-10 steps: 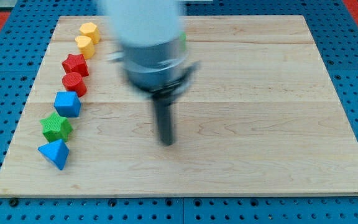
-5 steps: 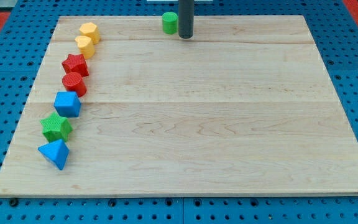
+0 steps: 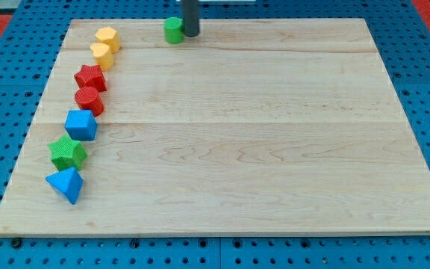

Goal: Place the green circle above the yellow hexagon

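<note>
The green circle (image 3: 173,30) sits near the board's top edge, left of centre. My tip (image 3: 190,34) touches its right side. The yellow hexagon (image 3: 107,38) lies at the top left of the board, some way to the left of the green circle. A second yellow block (image 3: 101,54) sits just below the hexagon.
Down the board's left side runs a curved line of blocks: a red star (image 3: 90,76), a red circle (image 3: 89,99), a blue cube (image 3: 80,125), a green star (image 3: 67,152) and a blue triangle (image 3: 66,184). The wooden board (image 3: 275,149) lies on a blue pegboard.
My tip moved from the board's middle up to the top edge, then leftwards. The green circle has slid left with it, closer to the yellow hexagon.
</note>
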`<action>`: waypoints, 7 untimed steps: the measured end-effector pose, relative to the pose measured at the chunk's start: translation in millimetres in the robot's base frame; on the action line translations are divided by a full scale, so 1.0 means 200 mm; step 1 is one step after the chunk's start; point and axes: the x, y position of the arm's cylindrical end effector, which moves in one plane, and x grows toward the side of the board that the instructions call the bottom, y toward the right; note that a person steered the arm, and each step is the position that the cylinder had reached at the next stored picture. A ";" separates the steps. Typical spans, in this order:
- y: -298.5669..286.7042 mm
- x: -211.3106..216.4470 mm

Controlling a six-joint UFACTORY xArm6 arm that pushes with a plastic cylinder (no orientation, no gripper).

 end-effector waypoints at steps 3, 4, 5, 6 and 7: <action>-0.42 -0.01; -0.47 -0.01; -0.15 0.08; 0.04 0.13; 0.09 0.13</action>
